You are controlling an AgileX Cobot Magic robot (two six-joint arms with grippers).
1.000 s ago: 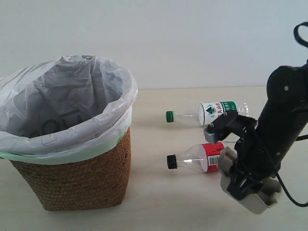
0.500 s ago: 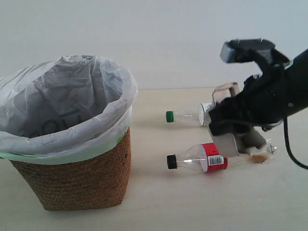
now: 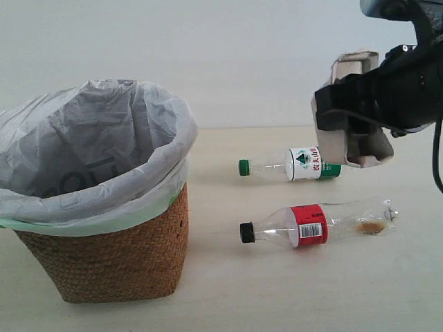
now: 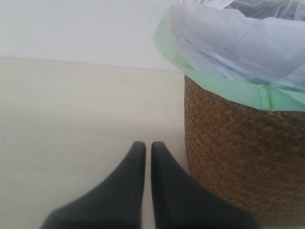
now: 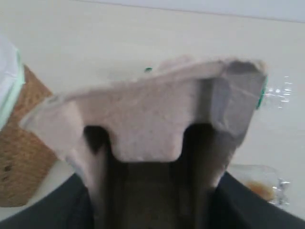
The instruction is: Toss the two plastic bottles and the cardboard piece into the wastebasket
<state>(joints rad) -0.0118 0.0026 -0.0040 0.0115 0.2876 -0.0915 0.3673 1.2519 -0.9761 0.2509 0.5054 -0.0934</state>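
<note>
My right gripper [image 3: 348,119] is shut on the cardboard piece [image 3: 338,146], a grey-beige pulp tray held in the air above the right ends of the two bottles. In the right wrist view the tray [image 5: 147,119] fills the frame between the dark fingers [image 5: 71,202]. The green-capped bottle [image 3: 294,165] and the black-capped, red-labelled bottle [image 3: 308,225] lie on the table, caps toward the wastebasket [image 3: 111,266]. That wicker basket with a white bag stands at the left. My left gripper [image 4: 144,149] is shut and empty, well above the table beside the basket [image 4: 238,162].
A pale wooden table [image 3: 228,297] carries everything, with a plain white wall behind. The bag's rim [image 3: 176,149] flares wider than the wicker. A little brown liquid sits in the black-capped bottle's bottom end [image 3: 370,226]. My left arm is out of the exterior view.
My right arm has risen from the table at the front right, carrying the cardboard piece up and back above the bottles. Both bottles have stayed put.
</note>
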